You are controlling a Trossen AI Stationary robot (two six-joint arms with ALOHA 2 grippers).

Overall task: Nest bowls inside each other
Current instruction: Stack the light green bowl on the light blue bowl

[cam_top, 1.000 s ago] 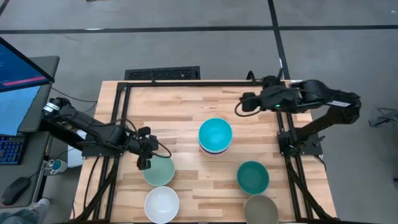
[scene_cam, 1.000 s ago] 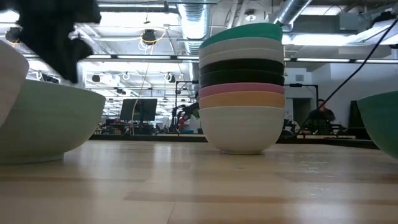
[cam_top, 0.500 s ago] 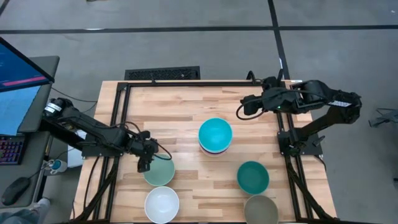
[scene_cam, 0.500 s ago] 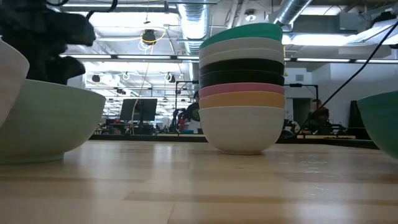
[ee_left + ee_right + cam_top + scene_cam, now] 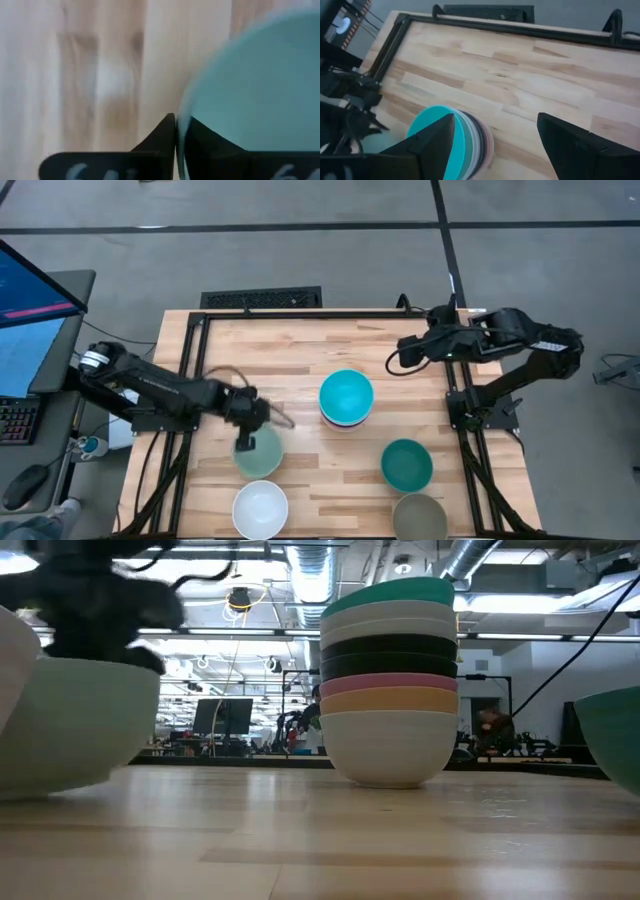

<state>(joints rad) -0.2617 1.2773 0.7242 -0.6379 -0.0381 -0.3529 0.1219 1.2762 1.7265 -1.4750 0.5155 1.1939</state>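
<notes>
Since a second ago the left end effector (image 5: pixel 246 442) has shifted right and down onto the rim of the pale green bowl (image 5: pixel 257 457); its fingers, apart before, now pinch that rim, one inside and one outside, as the left wrist view shows. In the low view the bowl's base looks slightly tilted off the worktop (image 5: pixel 300 345).

Right end effector (image 5: pixel 404 358): fingers spread wide, holding nothing, hovering at upper right of the high view, well apart from every bowl.

Stack of nested bowls (image 5: pixel 346 399), teal on top, sits mid-frame; low view shows white, black, pink, orange and white layers beneath. White bowl (image 5: pixel 260 507) lies just below the pale green one, at the lower edge. Teal bowl (image 5: pixel 407 464) and grey-olive bowl (image 5: pixel 420 518) occupy the lower right, the latter cut by the frame edge.

Open room: bare wood across the upper half and between the stack and the pale green bowl. No legible writing on the bowls.
</notes>
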